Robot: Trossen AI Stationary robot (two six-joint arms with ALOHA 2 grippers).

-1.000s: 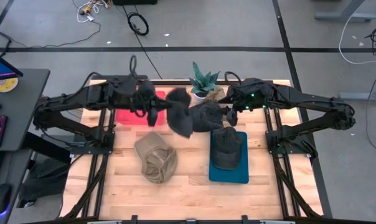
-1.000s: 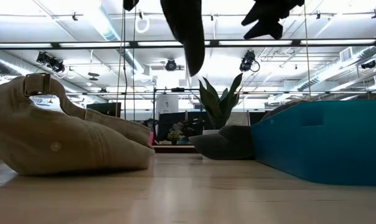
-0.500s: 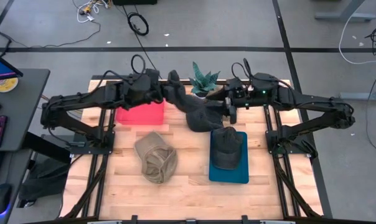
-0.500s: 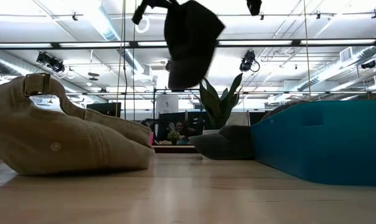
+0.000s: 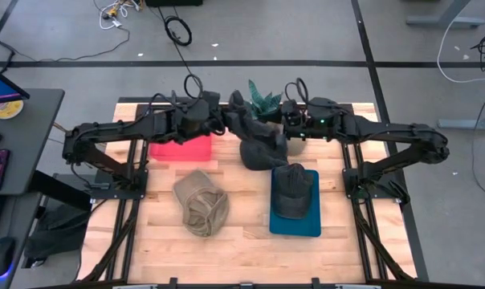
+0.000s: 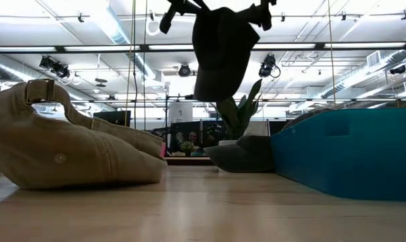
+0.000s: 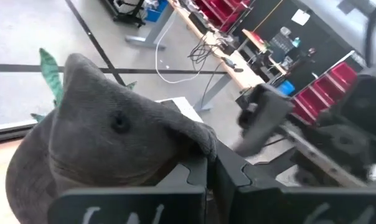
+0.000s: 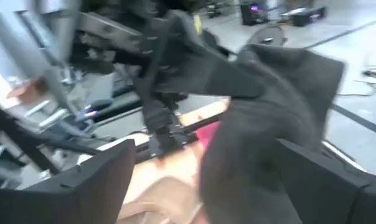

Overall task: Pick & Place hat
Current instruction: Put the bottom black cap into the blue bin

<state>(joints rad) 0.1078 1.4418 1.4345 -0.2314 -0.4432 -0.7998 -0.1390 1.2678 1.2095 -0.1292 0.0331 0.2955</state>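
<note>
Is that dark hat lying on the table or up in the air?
In the air: the dark hat hangs above the table, held by the left gripper.

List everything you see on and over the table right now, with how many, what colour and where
Held hat: 1, dark grey, in the air over the table's far middle, between the two arms.
Tan hat: 1, tan, on the wood, near left of centre.
Hat on tray: 1, dark grey, lying on the teal tray.
Fourth hat: 1, dark grey, on the table at centre, below the held one.
Teal tray: 1, teal, near right of centre.
Red bin: 1, red, far left, partly under the left arm.
Plant: 1, green, at the far edge, middle.
Left end effector: 1, dark, shut on the held hat.
Right end effector: 1, dark, open, at the held hat's other side.
</note>
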